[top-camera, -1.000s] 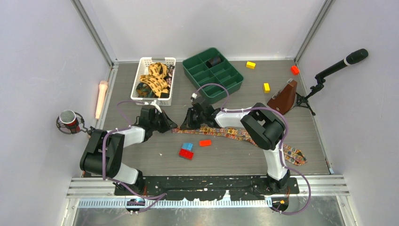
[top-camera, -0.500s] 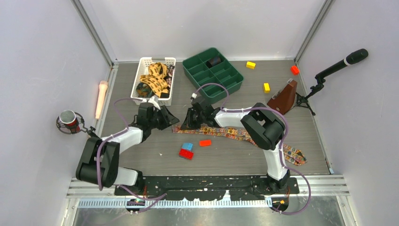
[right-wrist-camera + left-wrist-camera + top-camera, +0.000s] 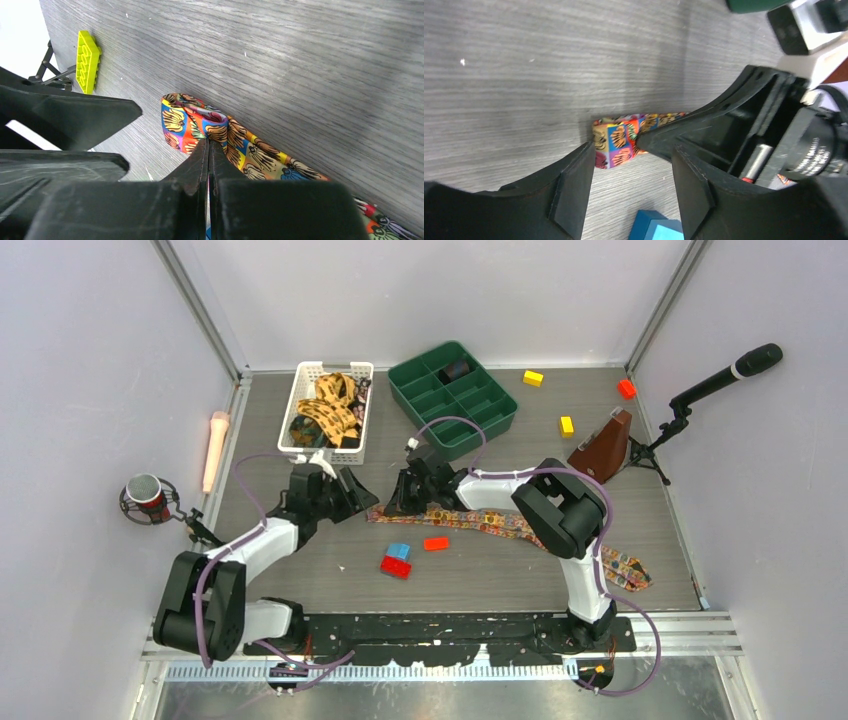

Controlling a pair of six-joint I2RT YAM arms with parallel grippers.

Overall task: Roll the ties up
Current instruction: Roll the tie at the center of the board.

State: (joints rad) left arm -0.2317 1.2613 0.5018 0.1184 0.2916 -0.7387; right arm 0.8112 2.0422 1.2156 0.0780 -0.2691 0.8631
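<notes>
1. Opened wider and drawn back: left gripper (image 3: 631, 165), released, just beside the tie (image 3: 500, 525).
2. Right gripper (image 3: 208, 150) clenched, tips touching the tie's folded end.
3. Lies flat in front of the green tray (image 3: 420, 356), long axis left-right, far end slanting away rightward.

You cannot follow the tie (image 3: 487, 523) whole from above. The right arm (image 3: 560, 510) covers its stretch toward 4 o'clock, and the right gripper (image 3: 398, 505) covers its folded end. In the left wrist view the blue block (image 3: 656, 229) is cut off at 6 o'clock. You cannot count the bundled ties (image 3: 327, 410) in the white basket (image 3: 290, 410). The dark thing (image 3: 458, 369) in the green tray (image 3: 440, 400) is too small to name.
</notes>
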